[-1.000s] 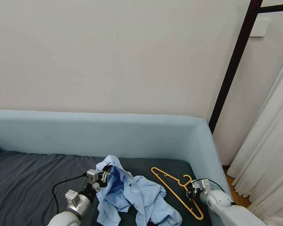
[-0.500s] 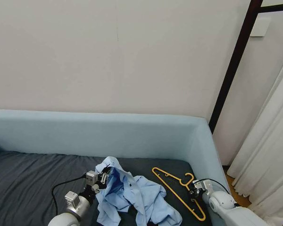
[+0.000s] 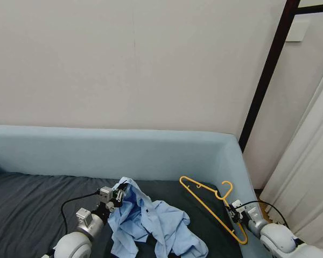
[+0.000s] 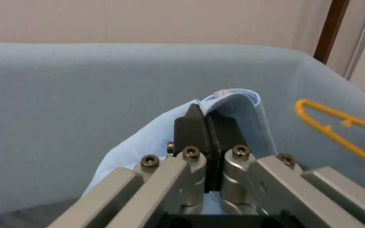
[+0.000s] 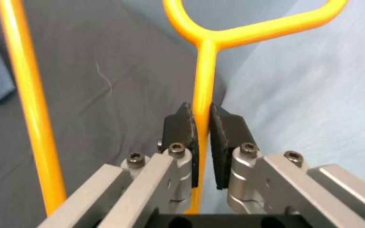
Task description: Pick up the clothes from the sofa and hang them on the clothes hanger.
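Hanger (image 5: pixel 201 76) now lifted off sofa (image 3: pixel 151 153) by right hand (image 5: pixel 198 116).

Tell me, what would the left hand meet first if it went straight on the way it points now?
Probably the sofa backrest. The left hand, shut on the blue shirt, points at it; depth is unclear.

We had loads of open seat toward the left edge of the sofa (image 3: pixel 27 196), with only the left arm's black cable (image 3: pixel 70 204) looping over it. The blue shirt (image 3: pixel 151 223) was heaped mid-seat by the front edge, blocking the way across. Over by the right armrest (image 3: pixel 229 161) it got tight: the orange hanger (image 5: pixel 201 71) hung tilted just beside that wall, clamped in the right gripper (image 5: pixel 201 118). The backrest (image 3: pixel 97 153) walled off the rear.
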You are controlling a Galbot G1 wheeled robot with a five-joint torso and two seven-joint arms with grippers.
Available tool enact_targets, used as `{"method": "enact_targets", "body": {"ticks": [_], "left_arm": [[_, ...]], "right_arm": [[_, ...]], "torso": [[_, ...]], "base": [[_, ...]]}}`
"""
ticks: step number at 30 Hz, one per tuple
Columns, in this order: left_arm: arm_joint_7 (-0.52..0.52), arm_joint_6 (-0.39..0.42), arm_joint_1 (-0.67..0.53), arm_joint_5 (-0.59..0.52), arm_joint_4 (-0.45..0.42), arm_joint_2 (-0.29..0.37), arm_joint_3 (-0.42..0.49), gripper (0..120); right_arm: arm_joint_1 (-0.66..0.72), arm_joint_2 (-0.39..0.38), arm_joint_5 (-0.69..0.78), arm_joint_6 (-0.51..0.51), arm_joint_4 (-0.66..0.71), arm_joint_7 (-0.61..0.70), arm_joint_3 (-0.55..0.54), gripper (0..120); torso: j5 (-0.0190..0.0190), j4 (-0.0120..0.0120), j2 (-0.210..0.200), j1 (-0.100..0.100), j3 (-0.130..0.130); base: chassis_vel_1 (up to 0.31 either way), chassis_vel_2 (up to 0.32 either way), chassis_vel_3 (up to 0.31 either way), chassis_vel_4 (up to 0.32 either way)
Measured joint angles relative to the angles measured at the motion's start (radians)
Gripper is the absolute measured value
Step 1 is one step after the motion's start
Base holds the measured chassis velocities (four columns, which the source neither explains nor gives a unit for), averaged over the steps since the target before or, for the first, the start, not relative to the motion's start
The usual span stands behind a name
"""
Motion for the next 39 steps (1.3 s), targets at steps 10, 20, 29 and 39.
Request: {"method": "enact_targets", "body": {"ticks": [10,20,29,39], "left_arm": [[-0.023,0.035,-0.082,-0.048,-0.019,0.026,0.047,0],[-0.055,0.081,-0.116,-0.085,-0.064,0.051,0.067,0],[-0.068,0.105,-0.152,-0.118,-0.102,0.083,0.087,0],[-0.073,0.113,-0.095,-0.115,-0.155,0.117,0.071,0]], "right_arm": [[-0.166,-0.035,-0.216,0.041,0.263,0.101,0.076,4],[-0.219,-0.016,-0.297,-0.028,0.366,0.135,0.039,4],[-0.164,0.012,-0.298,-0.085,0.409,0.146,-0.089,4],[0.059,0.102,-0.141,-0.171,0.331,0.22,-0.275,4]], "torso": [[-0.0003,-0.0003,0.0,0.0,0.0],[-0.0002,-0.0001,0.0,0.0,0.0],[0.0,-0.0001,0.0,0.0,0.0],[-0.0002,0.0002,0.0,0.0,0.0]], "base": [[0.0,0.0,0.0,0.0],[0.0,0.0,0.0,0.0],[0.0,0.0,0.0,0.0],[0.0,0.0,0.0,0.0]]}}
